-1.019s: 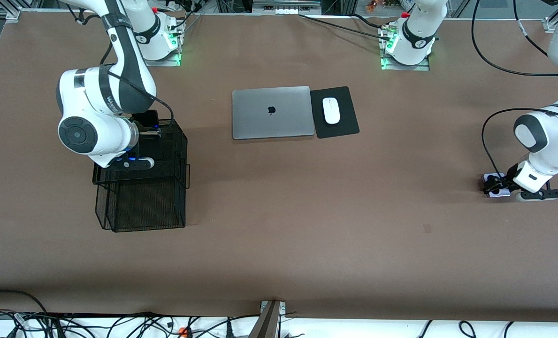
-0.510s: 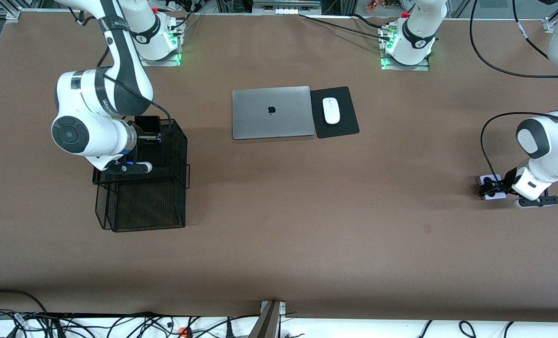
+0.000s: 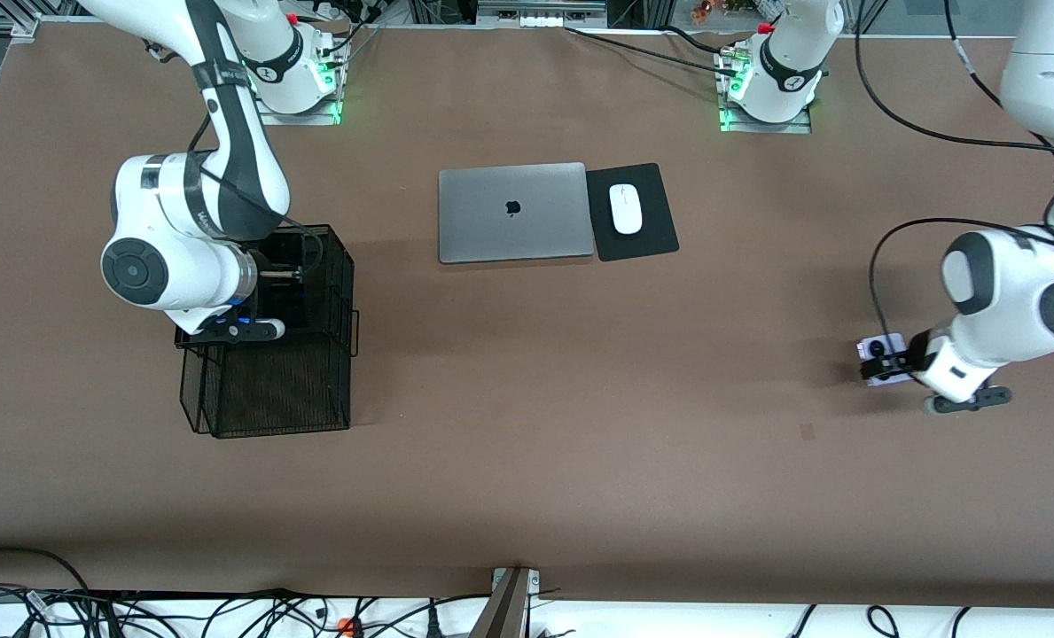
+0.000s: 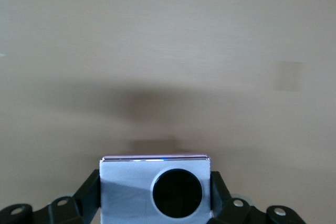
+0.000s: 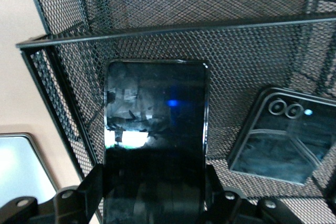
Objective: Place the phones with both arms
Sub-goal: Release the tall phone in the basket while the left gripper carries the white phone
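From the front, the right end effector [image 3: 256,292] sat in the mesh basket [image 3: 265,390] at mid-left; the left end effector [image 3: 886,361] pinched the lilac phone [image 3: 877,348] at lower right.

The left wrist view showed that phone over bare counter [image 4: 168,51].

The right wrist view showed the long black phone [image 5: 155,145] clamped, the folded phone [image 5: 281,140] already in the basket. Seemingly one placed, two left.

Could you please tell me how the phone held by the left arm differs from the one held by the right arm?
The squarish lilac-white phone is short and pale; the long slim black phone is dark and glossy. The lilac-white phone hangs over bare table, the black phone over the black mesh basket. Each sits clamped in an end effector.
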You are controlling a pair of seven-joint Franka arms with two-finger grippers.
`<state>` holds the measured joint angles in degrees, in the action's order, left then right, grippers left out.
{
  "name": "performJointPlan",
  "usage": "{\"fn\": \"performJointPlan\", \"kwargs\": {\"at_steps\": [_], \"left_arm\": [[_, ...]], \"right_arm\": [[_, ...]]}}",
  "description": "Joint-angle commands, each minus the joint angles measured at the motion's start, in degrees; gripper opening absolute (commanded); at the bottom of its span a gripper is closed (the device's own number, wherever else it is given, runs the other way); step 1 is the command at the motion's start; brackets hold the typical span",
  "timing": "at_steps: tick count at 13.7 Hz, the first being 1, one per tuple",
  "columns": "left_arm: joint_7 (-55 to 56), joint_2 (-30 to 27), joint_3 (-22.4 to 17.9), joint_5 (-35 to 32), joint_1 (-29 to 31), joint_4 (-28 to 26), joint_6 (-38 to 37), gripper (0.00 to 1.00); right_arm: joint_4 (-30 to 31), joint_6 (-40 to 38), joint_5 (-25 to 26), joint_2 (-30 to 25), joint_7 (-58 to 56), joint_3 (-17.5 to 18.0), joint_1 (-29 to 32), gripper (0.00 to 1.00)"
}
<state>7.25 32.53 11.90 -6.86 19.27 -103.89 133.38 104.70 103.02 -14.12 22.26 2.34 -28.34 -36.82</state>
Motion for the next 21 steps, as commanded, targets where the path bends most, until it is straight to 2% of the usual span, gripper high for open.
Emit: {"fn": "performJointPlan", "kwargs": {"at_steps": [1, 2, 5, 7, 11, 16, 19, 21], "left_arm": [[5.30, -1.15, -0.74, 0.35, -3.96, 1.06, -3.11, 0.00], [6.80, -1.24, -0.74, 0.35, -4.84, 1.06, -3.38, 0.00], [10.40, -1.59, -0.74, 0.35, -7.04, 1.32, -4.26, 0.00], [12.78, -1.59, -0.74, 0.35, -8.97, 2.55, -5.83, 0.00], [21.47, -1.15, -0.74, 0.35, -16.87, 5.37, -8.66, 0.00], [35.61, 0.34, -0.74, 0.44, -27.95, 8.26, -8.66, 0.00], [42.04, 3.67, -0.74, 0.44, -34.01, 12.64, -8.57, 0.00], [43.54, 8.06, -0.83, 0.44, -37.97, 18.43, -8.57, 0.00]], "right_arm": [[0.33, 1.91, -2.05, 1.29, -1.37, 0.04, 0.26, 0.31], [0.24, 2.27, -2.66, 1.38, -1.37, 0.04, 0.17, 0.37], [-0.02, 2.27, -3.19, 1.73, -1.37, 0.04, 0.26, 0.68], [-0.29, 2.27, -3.19, 1.65, -1.29, 0.04, 0.17, 0.99], [-3.00, 1.83, -3.11, 1.47, -0.23, 0.04, 0.26, 1.00], [-11.35, 0.00, -3.11, 1.03, -0.23, -2.32, 0.44, 1.00], [-17.41, -2.81, -3.02, 1.56, 4.24, -2.68, 0.96, 1.00], [-19.01, -3.09, -3.02, 1.38, 4.43, -2.77, 2.01, 1.00]]}}
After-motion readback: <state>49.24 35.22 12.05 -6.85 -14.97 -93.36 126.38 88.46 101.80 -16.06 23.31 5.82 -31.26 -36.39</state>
